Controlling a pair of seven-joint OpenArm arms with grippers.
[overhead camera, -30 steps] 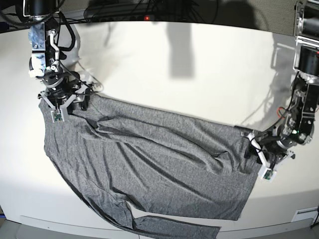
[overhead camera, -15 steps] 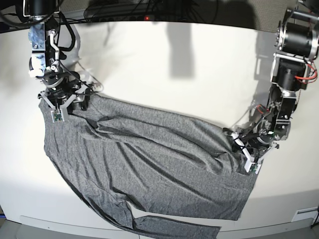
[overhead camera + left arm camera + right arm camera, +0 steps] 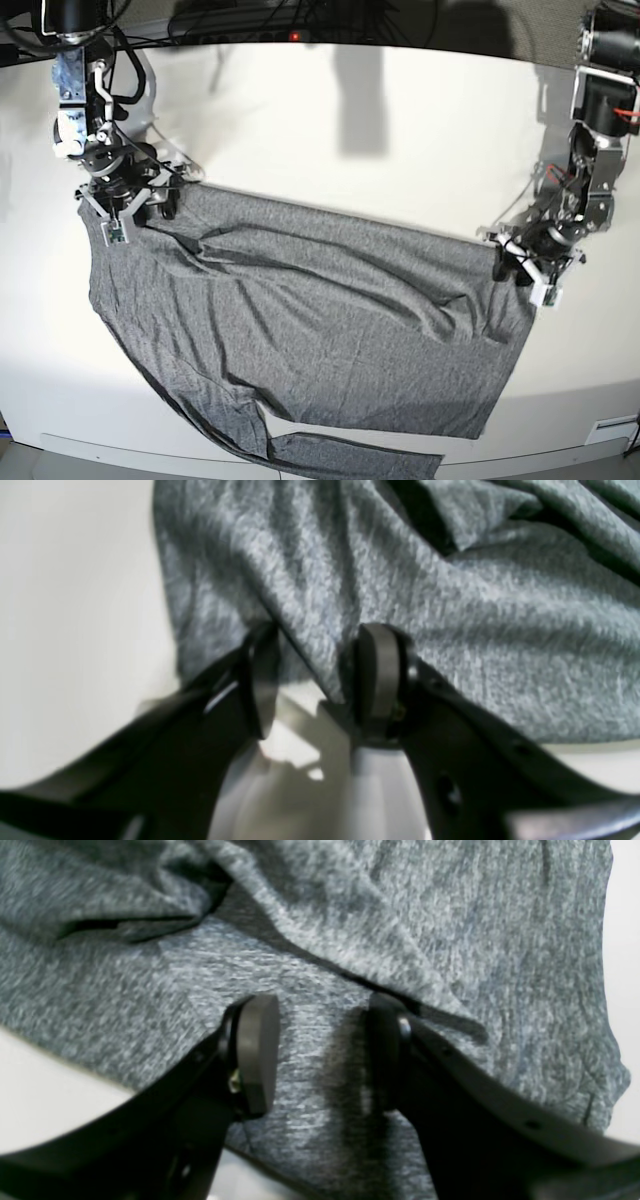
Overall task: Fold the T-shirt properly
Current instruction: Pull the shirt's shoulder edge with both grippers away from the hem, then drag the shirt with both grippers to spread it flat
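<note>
One T-shirt (image 3: 300,320) is being carried by the bench (image 3: 400,140), spread across its middle and reaching toward the near edge, where one long sleeve is lying along the edge and is being cut off at the bottom of the base view. Two grippers are being shown, one at each end of the garment.

The left gripper (image 3: 525,270) is being held at the shirt's edge nearest the bench's right side. In its wrist view a ridge of grey fabric (image 3: 320,645) is being gripped between the jaws, which are standing partly apart around it; the picture is blurred, so the exact contact at the pads is being left uncertain.

The right gripper (image 3: 130,205) is being held at the shirt's corner toward the far left of the bench. In its wrist view the jaws are standing apart over flat cloth (image 3: 320,1040), with a fold running just beyond them; whether any fabric is being pinched cannot be told. Most of the shirt is being cut off in both wrist views.
</note>
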